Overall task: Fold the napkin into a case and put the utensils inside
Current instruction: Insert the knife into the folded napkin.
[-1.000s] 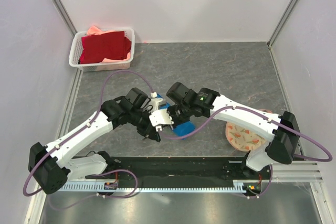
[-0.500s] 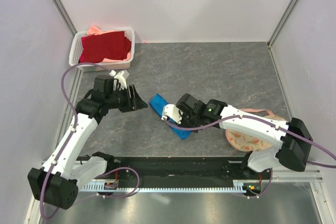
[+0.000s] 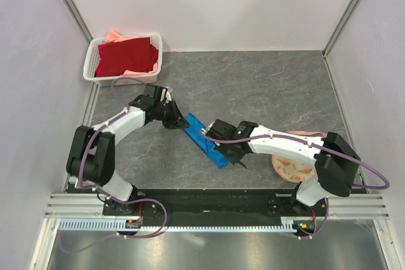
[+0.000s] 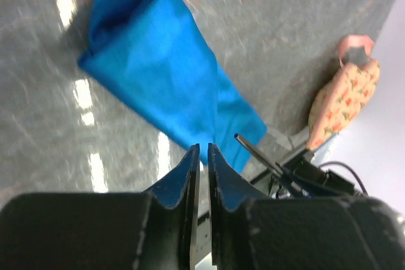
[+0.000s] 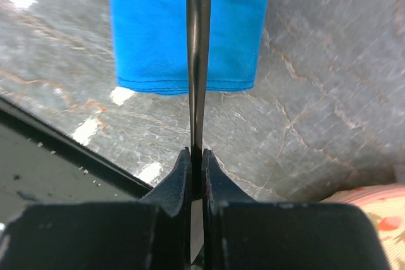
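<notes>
Right jaws pinch a utensil; left jaws nearly together, empty; basket holds red cloth.

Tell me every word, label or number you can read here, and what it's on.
No readable text anywhere.
Blue napkin, black utensil, white basket, floral mat: no lettering.
Small boards on the near rail: any markings are too small to read.
</notes>
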You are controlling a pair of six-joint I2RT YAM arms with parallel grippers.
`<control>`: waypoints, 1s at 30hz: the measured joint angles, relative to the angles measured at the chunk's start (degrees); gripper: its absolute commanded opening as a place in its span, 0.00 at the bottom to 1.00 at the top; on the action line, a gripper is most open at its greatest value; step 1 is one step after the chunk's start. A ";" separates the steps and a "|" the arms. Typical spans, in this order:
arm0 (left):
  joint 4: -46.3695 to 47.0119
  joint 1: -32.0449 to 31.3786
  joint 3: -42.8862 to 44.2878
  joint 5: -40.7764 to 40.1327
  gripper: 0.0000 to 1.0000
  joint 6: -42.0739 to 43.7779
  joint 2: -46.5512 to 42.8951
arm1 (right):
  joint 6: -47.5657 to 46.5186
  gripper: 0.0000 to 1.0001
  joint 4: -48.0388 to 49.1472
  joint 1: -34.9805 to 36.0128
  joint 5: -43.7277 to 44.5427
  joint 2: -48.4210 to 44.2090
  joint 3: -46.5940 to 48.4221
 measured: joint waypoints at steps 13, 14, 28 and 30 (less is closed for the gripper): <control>1.05 -0.04 10.67 -6.60 0.13 -0.61 14.40 | 4.96 0.00 -1.36 -0.42 2.40 6.38 1.97; 1.03 -0.04 11.02 -7.17 0.12 -0.61 14.99 | 4.96 0.00 -1.36 -0.50 2.40 6.71 2.43; 0.48 -0.04 11.76 -10.32 0.11 -0.63 17.70 | 3.76 0.00 -1.11 -2.38 1.36 10.01 4.76; 0.46 -0.04 11.78 -10.34 0.11 -0.63 18.01 | 3.43 0.00 -1.09 -2.43 1.14 10.49 5.53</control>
